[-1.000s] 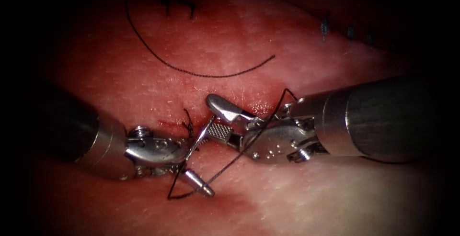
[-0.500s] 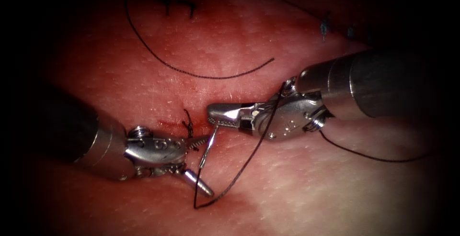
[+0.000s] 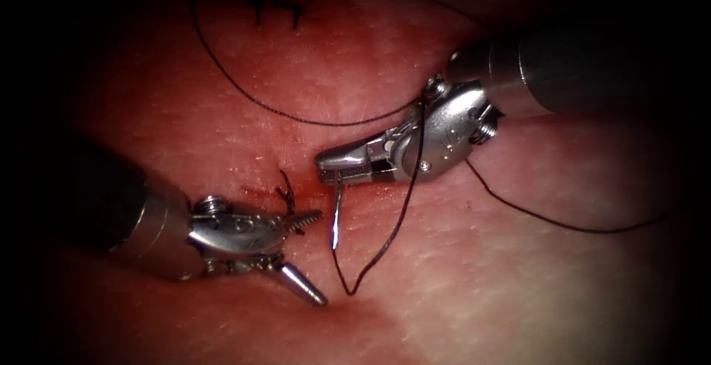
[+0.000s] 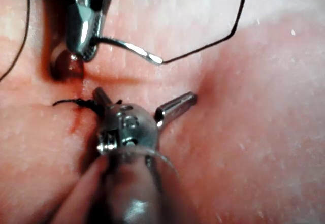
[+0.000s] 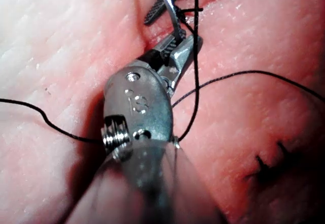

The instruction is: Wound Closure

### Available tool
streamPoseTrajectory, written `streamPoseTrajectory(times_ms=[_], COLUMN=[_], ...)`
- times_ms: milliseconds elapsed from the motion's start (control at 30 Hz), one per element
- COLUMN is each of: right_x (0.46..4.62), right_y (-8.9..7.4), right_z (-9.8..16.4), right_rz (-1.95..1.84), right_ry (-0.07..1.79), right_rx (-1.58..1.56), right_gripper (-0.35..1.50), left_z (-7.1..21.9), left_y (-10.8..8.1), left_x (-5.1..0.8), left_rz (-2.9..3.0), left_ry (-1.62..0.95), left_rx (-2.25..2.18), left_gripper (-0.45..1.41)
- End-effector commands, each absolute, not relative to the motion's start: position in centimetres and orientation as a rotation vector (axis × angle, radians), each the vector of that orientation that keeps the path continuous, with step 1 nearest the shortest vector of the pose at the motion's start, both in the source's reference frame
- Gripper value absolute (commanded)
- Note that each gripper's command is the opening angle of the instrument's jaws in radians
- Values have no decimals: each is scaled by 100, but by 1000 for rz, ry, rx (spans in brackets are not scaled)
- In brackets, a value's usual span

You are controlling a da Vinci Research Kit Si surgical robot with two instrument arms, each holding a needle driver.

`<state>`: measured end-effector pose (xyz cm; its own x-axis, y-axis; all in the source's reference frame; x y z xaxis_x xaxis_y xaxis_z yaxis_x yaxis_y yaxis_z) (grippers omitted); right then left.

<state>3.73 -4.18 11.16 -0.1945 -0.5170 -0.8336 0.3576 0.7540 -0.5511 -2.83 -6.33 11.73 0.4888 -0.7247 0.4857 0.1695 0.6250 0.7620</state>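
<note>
My right tool (image 3: 326, 166) has its jaws shut on the curved needle (image 3: 335, 213) near its tip. The needle hangs free above the tissue (image 3: 222, 113), just right of the short cut (image 3: 285, 191), which carries a dark knot. Black thread (image 3: 385, 239) runs from the needle's lower end, loops down, climbs over the right tool's wrist and trails off to the right. My left tool (image 3: 322, 258) lies left of the needle, jaws open and holding nothing. The left wrist view has those open jaws (image 4: 144, 93) below the needle (image 4: 132, 49). The right wrist view has the shut jaws (image 5: 177, 41) gripping the needle (image 5: 167, 5).
A long loose strand of thread (image 3: 244, 87) curves across the tissue behind the tools. Older dark stitches sit at the far top (image 3: 274, 9); one (image 5: 269, 165) lies beside the right tool's shaft. Red fluid stains the tissue around the cut.
The right tool's jaws closed on the needle and carried it up and to the right, away from the left tool. The thread loop followed. The left tool stayed put, jaws open.
</note>
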Motion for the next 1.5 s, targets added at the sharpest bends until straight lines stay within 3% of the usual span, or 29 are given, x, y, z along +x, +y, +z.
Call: streamPoseTrajectory(times_ms=[33, 400, 800, 1167, 1500], right_x=[383, 374, 301, 347, 364], right_y=[-424, -469, -461, -469, -465], right_z=[1125, 1194, 1206, 1194, 1178], right_rz=[-789, -655, -405, -399, -395], right_ry=[1582, 1557, 1504, 1526, 1525], right_rx=[-131, -19, -55, -24, 5], right_gripper=[-35, -35, -35, -35, -35], left_z=[1177, 1169, 1171, 1170, 1170], left_y=[-643, -642, -641, -642, -642], left_x=[-287, -278, -279, -279, -280], left_rz=[-601, -602, -605, -605, -606], left_ry=[-903, -904, -904, -903, -903], left_rx=[712, 711, 707, 707, 707], left_gripper=[103, 103, 101, 101, 101])
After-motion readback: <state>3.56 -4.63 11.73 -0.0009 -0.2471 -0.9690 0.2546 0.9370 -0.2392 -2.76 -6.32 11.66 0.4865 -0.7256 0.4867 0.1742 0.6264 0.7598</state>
